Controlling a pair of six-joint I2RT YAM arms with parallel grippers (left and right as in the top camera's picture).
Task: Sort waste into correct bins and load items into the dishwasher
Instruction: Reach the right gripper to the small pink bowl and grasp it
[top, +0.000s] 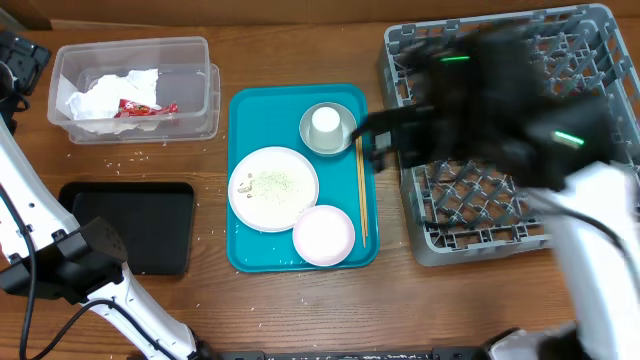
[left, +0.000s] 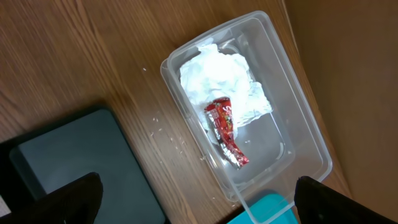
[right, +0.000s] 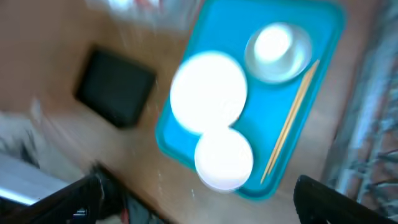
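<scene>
Far left, the napkin (left: 217, 74) and red wrapper (left: 224, 127) lie in the clear tub (top: 130, 41); the left hand (left: 199, 202) hangs spread, empty. Chopsticks (top: 361, 190) lie along the teal tray's (top: 265, 115) right edge. The blurred right hand (right: 205, 199), spread, should probably settle, then pinch the small white bowl.

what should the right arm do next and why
Probably lower the right gripper onto the small white bowl: napkin and wrapper already lie in the clear tub, the rack looks unloaded, and the gripper's jaws stand open above the teal tray.
</scene>
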